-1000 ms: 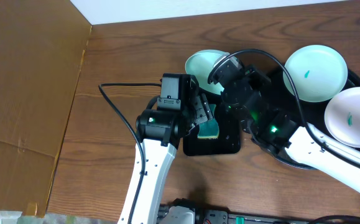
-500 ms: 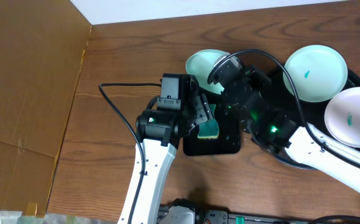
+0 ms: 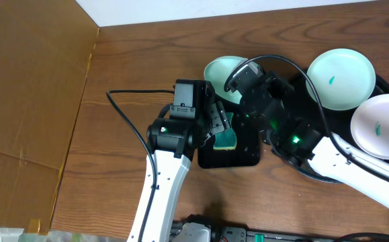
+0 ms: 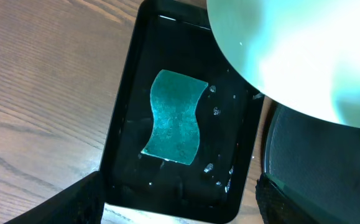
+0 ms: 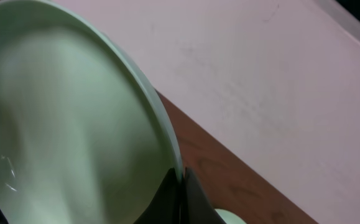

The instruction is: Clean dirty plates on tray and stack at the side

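**A:** What crowds the left tool (image 4: 178, 198)?

**B:** It is spread wide and holds nothing. Straight under it is the sponge (image 4: 176, 117), lying in the small tray (image 4: 120, 112). The held plate (image 4: 291, 50) hangs tilted just ahead and to its right, over that tray's far corner.

**A:** And the right tool (image 5: 181, 186)?

**B:** It is pinched tight on that plate's rim. Its arm (image 3: 355, 161) lies across the tray (image 4: 316, 165).

**A:** Where are the other plates?

**B:** The mint plate (image 3: 340, 79) and the white plate (image 3: 382, 126) sit on the tray, well to the right of the right tool and just beside each other.

**A:** Any open room?

**B:** There is bare tabletop (image 3: 147, 60) left of the left tool, as far as the cardboard (image 3: 33, 101), though a cable (image 3: 130, 121) loops across it. Ahead of the right tool a strip of wood runs to the tabletop's far edge.
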Controlling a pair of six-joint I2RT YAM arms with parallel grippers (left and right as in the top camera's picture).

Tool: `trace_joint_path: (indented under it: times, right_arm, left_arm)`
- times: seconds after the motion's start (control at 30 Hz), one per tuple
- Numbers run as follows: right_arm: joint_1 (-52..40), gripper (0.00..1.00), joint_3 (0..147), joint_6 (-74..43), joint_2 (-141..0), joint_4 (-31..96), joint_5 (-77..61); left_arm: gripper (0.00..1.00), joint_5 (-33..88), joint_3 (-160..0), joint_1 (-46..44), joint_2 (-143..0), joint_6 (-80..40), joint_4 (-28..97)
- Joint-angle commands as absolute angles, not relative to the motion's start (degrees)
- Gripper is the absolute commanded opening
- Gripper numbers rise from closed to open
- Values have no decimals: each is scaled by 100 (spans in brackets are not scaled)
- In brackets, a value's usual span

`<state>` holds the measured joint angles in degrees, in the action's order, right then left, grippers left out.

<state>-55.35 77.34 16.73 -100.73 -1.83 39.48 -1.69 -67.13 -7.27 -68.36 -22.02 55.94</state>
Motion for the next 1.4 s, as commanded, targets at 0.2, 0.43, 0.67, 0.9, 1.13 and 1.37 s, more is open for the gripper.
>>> trace_joint_path:
  times: [0.2, 0.43, 0.67, 0.9, 1.13, 1.37]
  right_arm:
    - [-5586, 1, 7824, 1039, -9985, 165, 4045]
    - [-5474, 1, 7824, 316, -9985, 672, 3964]
    - [-4941, 1, 7828, -1431, -9972, 1570, 2670]
    - [-3496, 1, 7839, -3100, -9566, 2523, 27]
    - [-1048, 1, 7839, -3319, -9078, 3774, -1706]
    - [1387, 1, 7837, -3205, -8844, 4845, -1697]
  left_arm:
    - [78, -198, -6823, -703, -6816, -2143, 5612]
    - [78, -198, -6823, -703, -6816, -2143, 5614]
    - [78, -198, -6823, -703, -6816, -2143, 5614]
    - [78, -198, -6823, -703, -6816, -2145, 5614]
    - [78, -198, -6823, -703, -6816, -2143, 5614]
    - [78, -198, -6823, -703, -6816, -2143, 5614]
